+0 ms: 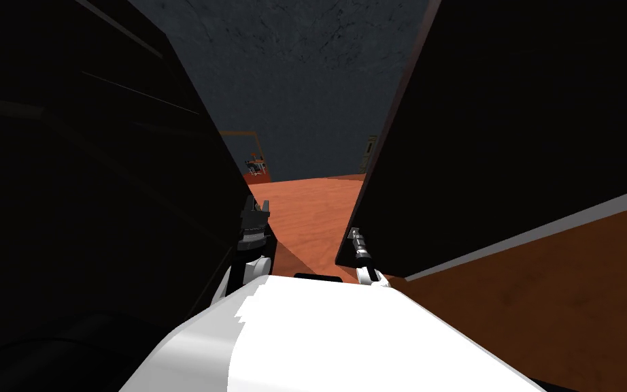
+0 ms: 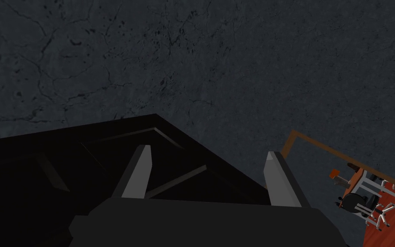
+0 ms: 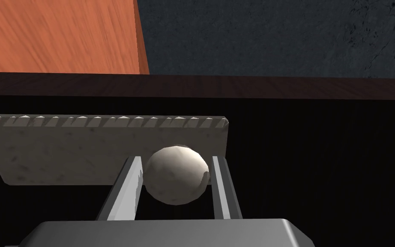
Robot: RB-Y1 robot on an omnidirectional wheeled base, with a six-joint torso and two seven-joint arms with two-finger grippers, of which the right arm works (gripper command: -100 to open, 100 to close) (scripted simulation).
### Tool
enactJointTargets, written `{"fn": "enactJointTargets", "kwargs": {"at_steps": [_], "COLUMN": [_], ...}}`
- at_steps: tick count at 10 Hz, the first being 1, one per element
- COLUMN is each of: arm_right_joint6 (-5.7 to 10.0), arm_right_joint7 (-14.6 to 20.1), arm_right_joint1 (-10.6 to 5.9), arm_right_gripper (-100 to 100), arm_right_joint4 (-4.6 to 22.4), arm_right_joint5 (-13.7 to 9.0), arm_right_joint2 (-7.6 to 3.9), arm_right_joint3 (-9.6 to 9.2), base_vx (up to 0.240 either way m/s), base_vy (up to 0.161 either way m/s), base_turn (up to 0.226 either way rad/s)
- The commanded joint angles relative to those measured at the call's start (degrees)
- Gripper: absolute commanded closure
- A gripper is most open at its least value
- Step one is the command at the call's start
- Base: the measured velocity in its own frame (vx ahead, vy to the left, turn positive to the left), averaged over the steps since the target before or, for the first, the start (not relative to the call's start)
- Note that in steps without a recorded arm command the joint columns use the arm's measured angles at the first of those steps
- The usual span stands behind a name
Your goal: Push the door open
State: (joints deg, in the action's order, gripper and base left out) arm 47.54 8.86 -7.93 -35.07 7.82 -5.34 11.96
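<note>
Pale and round, the knob point(image 3: 175, 182) is pinched between the fingers of my right gripper point(image 3: 177, 159). Its plate point(image 3: 64, 150) lies just behind, on the dark door point(image 3: 321, 163) dead ahead. The head view adds the orange-floored opening point(image 1: 309, 211) beside the door's edge. My left gripper point(image 2: 208, 151) hangs spread and empty.

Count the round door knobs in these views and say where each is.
1. The round, pale grey knob sits against a grey plate on the dark door, clasped between the right gripper's fingers. Another may be hidden on the door's far side.
</note>
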Motion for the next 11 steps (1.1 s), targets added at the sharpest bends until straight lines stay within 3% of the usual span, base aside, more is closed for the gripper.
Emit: {"fn": "enactJointTargets", "kwargs": {"at_steps": [1,5,11], "arm_right_joint6": [0.09,-0.15,-0.42], "arm_right_joint7": [0.0,-0.5,-1.6], "arm_right_joint1": [-0.01,0.12,0.20], "arm_right_gripper": [100,100,100], "arm_right_joint4": [-0.1,0.2,0.4], "arm_right_joint5": [0.0,-0.7,-2.5], "arm_right_joint2": [-0.01,-0.27,-0.84], "arm_right_joint3": [0.03,1.16,4.03], "base_vx": [-0.008,0.096,0.182], "base_vy": [0.001,0.013,0.035], "base_turn": [-0.003,-0.021,-0.038]}}
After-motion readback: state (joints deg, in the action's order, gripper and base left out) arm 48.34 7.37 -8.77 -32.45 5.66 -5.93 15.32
